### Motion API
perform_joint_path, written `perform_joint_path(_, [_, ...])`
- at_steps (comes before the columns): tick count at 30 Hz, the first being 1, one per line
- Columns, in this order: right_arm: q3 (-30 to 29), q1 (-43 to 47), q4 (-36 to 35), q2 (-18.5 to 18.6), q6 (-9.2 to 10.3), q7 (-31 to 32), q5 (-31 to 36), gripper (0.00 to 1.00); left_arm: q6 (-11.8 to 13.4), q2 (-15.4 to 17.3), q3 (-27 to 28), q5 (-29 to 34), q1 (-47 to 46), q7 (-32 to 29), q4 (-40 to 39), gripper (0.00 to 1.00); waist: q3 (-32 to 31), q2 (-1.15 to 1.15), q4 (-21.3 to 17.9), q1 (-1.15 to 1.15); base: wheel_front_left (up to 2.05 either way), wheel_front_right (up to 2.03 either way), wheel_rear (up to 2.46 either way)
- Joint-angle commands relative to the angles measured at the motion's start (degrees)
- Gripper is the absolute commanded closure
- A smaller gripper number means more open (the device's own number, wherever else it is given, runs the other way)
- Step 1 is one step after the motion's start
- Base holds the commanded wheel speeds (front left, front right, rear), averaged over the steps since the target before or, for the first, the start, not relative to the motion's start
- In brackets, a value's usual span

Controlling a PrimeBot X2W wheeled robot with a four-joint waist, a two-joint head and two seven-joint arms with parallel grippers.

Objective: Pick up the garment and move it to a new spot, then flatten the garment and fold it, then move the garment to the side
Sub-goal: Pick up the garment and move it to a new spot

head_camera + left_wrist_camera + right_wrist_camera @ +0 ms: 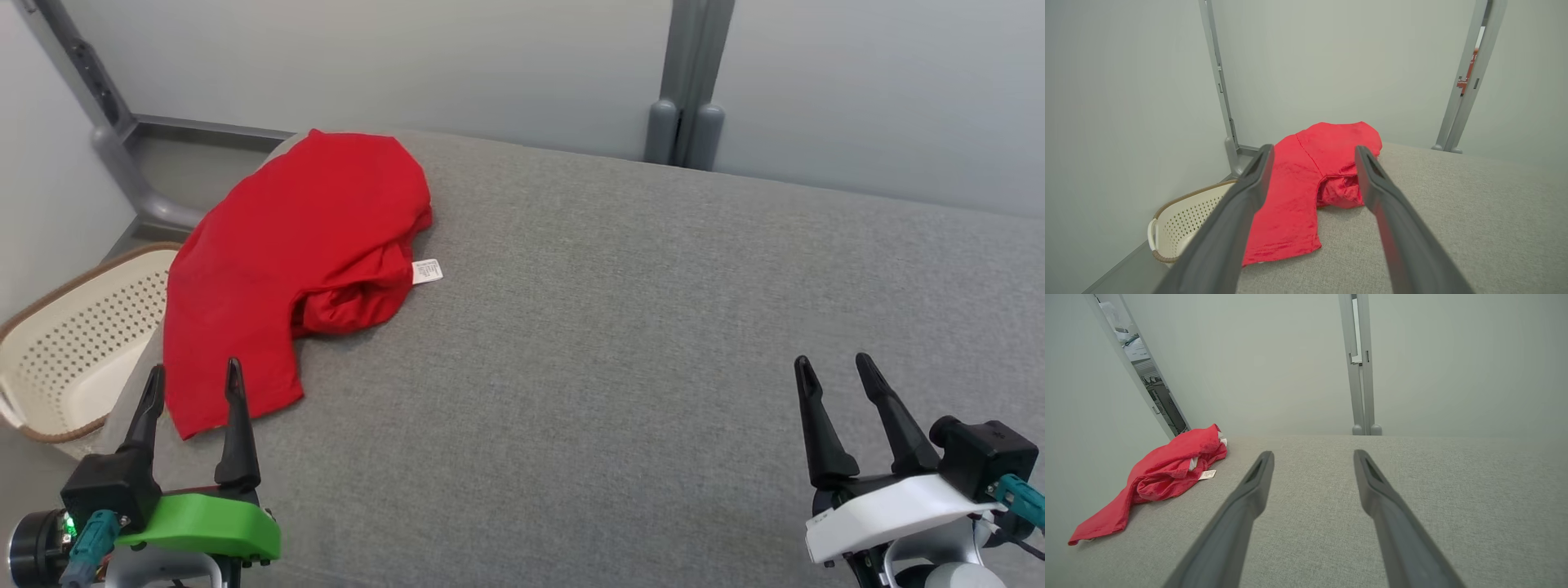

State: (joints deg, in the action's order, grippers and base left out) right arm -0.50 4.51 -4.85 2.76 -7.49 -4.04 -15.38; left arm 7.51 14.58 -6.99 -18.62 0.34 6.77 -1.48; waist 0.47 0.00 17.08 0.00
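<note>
Grey woven-fabric tabletop: broad, flat, spanning the head view.

Crumpled red cloth garment: at the far left corner of the tabletop, bunched and doubled over itself, left side along the table edge, near hem pointing toward the left arm. Not yet lifted; first step judged not begun.

Risks from here:
- Pinch on the top layer only, then a lift unrolling the bundle and dragging the rest. Cause: overlapped folds hiding which layer is which.
- Slide off the left edge during the grab, possibly into the basket. Cause: loose cloth lying right at the edge.

Cream perforated plastic basket with brown rim: on the floor just beside the table's left edge. Nothing seen inside its visible part; remainder hidden behind the table.

Green-mounted left gripper: jaws spread wide, holding nothing, tips near the garment's near hem; no contact judged.

White-mounted right gripper: jaws likewise wide apart, empty, well apart from the garment.

Small white care label: poking out at the garment's right side, flat on the tabletop.
</note>
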Motion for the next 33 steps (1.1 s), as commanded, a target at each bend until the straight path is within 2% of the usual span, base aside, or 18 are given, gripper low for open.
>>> perform_joint_path(1, [0.07,0.53,0.24,0.22,0.0,-0.03,-0.35,0.0,0.16,0.39,0.17,-0.56,0.9,-0.01,-0.12,0.0,0.28,0.0,3.28,0.0,0.0,0.0,0.0])
perform_joint_path(8, [0.29,0.47,0.63,0.22,0.0,-0.53,-0.66,0.0,0.53,0.97,0.57,-0.92,1.02,-0.41,-0.8,0.0,0.58,0.0,7.84,0.0,0.0,0.0,0.0])
perform_joint_path(14, [0.6,-0.08,1.12,0.23,0.0,-0.67,-0.58,0.0,1.37,0.95,1.04,-1.1,1.87,-0.47,-1.25,0.0,0.73,0.0,10.07,0.0,0.0,0.0,0.0])
perform_joint_path(25, [0.96,-0.34,1.51,0.23,0.0,-0.57,-0.69,0.0,2.01,1.34,1.22,-1.53,1.96,-0.71,-1.81,0.0,0.69,0.0,10.6,0.0,0.0,0.0,0.0])
perform_joint_path(33, [0.8,-1.38,0.24,0.24,0.0,0.07,0.87,0.0,2.18,1.28,2.08,-2.73,0.6,-0.23,-1.29,0.0,2.51,0.0,8.31,0.0,0.0,0.0,0.0])
